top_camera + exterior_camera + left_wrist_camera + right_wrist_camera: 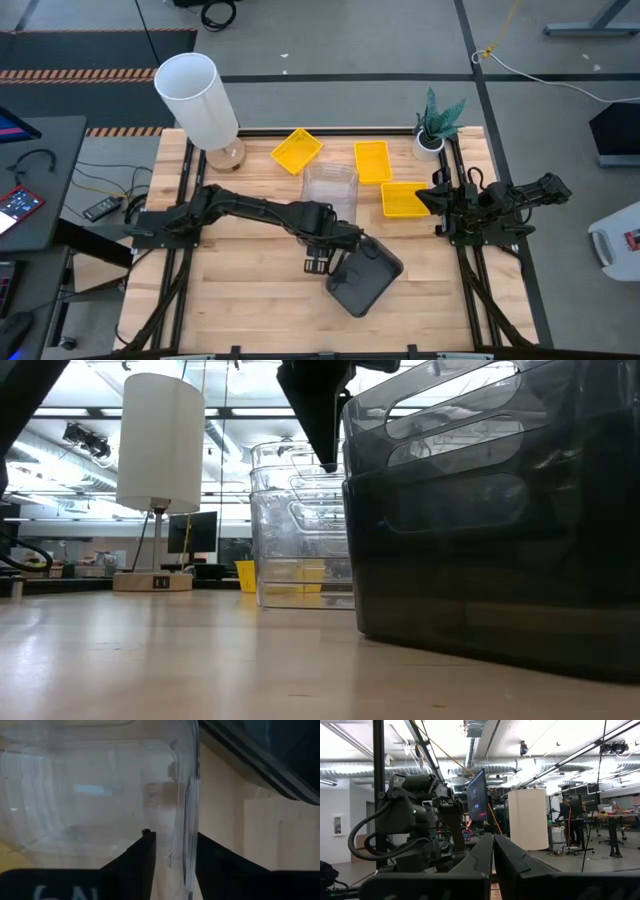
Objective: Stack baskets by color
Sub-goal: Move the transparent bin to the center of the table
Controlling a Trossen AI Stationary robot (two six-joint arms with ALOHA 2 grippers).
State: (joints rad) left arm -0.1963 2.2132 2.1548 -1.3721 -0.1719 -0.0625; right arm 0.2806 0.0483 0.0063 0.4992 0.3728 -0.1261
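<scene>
From above, I saw my left gripper (pixel 318 262) mid-table between the clear plastic basket stack (pixel 330 190) and the dark grey basket stack (pixel 362 276). Its wrist view showed parted fingers (pixel 142 855) straddling the clear wall. My right gripper (pixel 493 851) waited, shut and empty.

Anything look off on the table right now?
Yes: the grey baskets sit skewed to the table edges near the front, and the three yellow baskets lie loose and unstacked. The left gripper has its fingers astride the clear baskets' wall.
</scene>
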